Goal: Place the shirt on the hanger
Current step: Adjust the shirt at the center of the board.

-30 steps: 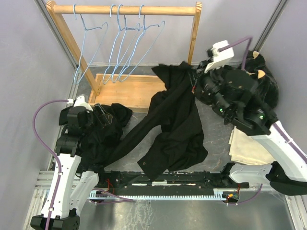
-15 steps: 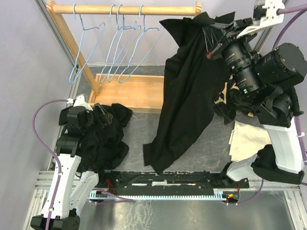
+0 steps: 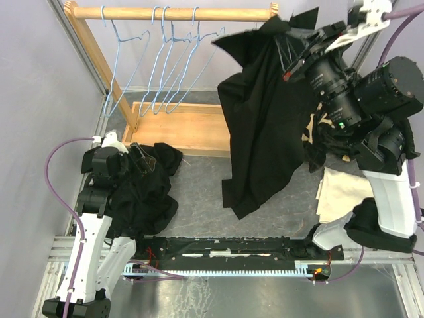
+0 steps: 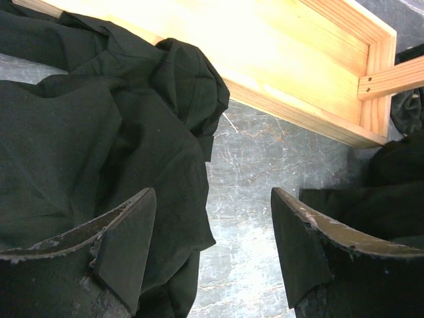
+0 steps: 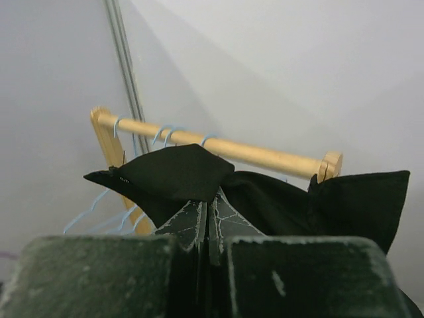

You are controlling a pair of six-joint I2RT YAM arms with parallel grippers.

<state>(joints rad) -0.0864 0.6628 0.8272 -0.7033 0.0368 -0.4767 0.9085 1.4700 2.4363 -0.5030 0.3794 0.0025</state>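
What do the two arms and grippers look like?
Both the left arm and right arm have white links and black joint housings. A purple cable runs along each. The right arm shows a small green light. The left gripper's fingers are dark wedges with scuffed pale edges.

Left arm [image 3: 85, 245]: white links, black joint housings, with a purple left cable [image 3: 53, 159]. Right arm [image 3: 387, 192]: same white-and-black build, ribbed black cylindrical motors, a green indicator light [image 3: 342, 124], a purple right cable [image 3: 404, 13]. Left tool [image 4: 213, 193] and right tool [image 5: 210, 205]: dark fingers, edges scuffed pale.
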